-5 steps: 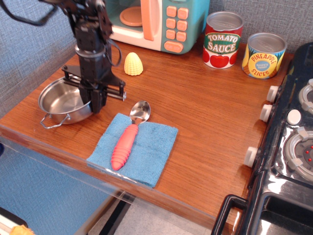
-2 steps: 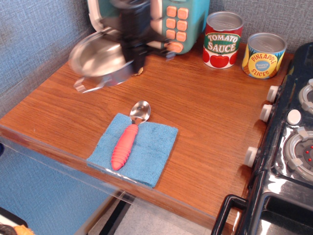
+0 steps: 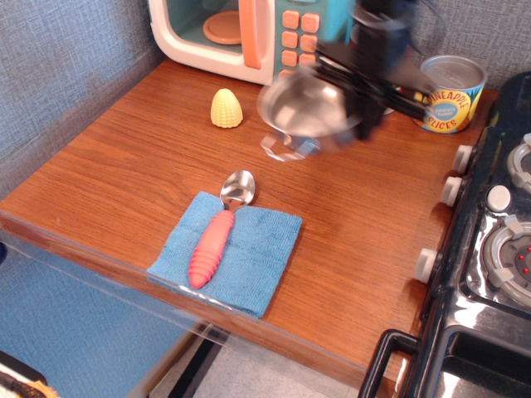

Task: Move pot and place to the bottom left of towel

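Beside the gripper-held pot, a can reads "PINEAPPLE SLICES".

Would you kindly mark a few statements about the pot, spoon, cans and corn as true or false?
1. The pot rests on the towel. False: it is held above the table, up and right of the towel.
2. The spoon lies on the towel. True.
3. The hand grips the pot. True.
4. The pineapple can lies tipped over. False: it stands upright.
5. The corn sits inside the microwave. False: it stands on the table in front.
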Controlling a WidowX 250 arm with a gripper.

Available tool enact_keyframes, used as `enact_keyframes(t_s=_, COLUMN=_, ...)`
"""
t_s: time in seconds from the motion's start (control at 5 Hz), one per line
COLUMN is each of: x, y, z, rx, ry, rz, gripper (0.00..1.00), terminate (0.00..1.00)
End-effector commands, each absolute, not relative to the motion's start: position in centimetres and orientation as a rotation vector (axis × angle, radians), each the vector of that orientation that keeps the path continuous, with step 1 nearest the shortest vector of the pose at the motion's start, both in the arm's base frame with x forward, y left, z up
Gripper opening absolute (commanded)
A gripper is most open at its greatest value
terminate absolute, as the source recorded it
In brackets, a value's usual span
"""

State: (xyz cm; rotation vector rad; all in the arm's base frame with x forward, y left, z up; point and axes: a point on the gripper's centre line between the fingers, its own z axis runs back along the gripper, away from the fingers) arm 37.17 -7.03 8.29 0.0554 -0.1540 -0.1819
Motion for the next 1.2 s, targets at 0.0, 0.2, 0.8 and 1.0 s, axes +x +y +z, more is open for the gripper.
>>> enact_keyframes(t_s=0.0, x=38.7, y=-9.0, z=5.5, rx=0.084, ry=-0.115, rz=-0.217, gripper=0.00, terminate=0.00)
enact_keyframes(t_s=0.2, x=39.3, y=-8.8, z=4.0, rx=0.095, ry=-0.088, rz=-0.206, gripper=0.00, terminate=0.00)
enact_keyframes(t_s=0.8, x=38.7, y=-9.4, z=7.8, rx=0.036, ry=-0.172, rz=-0.261, gripper=1.00, terminate=0.00)
enact_keyframes(t_s=1.0, x=37.4, y=-7.4, z=12.7, rx=-0.024, ry=-0.296, rz=-0.209, gripper=1.00, terminate=0.00)
